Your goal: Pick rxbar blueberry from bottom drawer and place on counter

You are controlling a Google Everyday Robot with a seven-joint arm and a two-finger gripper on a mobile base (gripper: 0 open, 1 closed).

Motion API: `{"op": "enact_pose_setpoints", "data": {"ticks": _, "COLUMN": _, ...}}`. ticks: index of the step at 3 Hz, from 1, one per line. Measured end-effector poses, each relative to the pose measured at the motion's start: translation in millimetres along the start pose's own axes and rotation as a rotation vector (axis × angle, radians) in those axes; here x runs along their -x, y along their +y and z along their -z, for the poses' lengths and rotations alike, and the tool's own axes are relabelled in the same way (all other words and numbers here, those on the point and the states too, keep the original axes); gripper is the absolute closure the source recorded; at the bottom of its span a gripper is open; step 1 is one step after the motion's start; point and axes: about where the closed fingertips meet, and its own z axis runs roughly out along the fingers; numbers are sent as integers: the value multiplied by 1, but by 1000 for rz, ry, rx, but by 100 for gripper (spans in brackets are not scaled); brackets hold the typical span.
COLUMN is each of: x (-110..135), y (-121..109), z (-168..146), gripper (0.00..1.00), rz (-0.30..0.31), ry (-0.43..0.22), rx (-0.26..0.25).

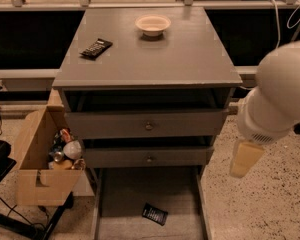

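The rxbar blueberry [155, 214], a small dark wrapper with white print, lies flat in the open bottom drawer [120, 194], near its front middle. The counter [155, 59] is the grey top of the cabinet. My arm's white body [280, 99] comes in from the right edge. The gripper [245, 159] hangs below it as a pale yellowish piece, right of the cabinet at the height of the middle drawer. It is well above and to the right of the bar and holds nothing that I can see.
A longer black bar [96, 48] lies at the counter's left and a white bowl [152, 24] at its back. The two upper drawers [147, 126] stand slightly open. A cardboard box of items [40, 169] stands on the floor to the left.
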Motion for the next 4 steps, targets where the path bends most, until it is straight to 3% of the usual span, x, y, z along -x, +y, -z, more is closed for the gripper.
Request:
{"op": "enact_pose_setpoints", "data": {"ticks": 1, "x": -6, "y": 20, "z": -74, "gripper": 0, "rz": -18, "ry": -11, "rx": 9}}
{"op": "enact_pose_setpoints", "data": {"ticks": 2, "x": 0, "y": 27, "z": -157, "gripper": 0, "rz": -53, "ry": -110, "rx": 2}}
{"op": "enact_pose_setpoints", "data": {"ticks": 3, "x": 7, "y": 29, "z": -203, "gripper": 0, "rz": -83, "ry": -182, "rx": 15}}
{"op": "enact_pose_setpoints", "data": {"ticks": 4, "x": 9, "y": 30, "z": -210, "gripper": 0, "rz": -87, "ry": -193, "rx": 18}}
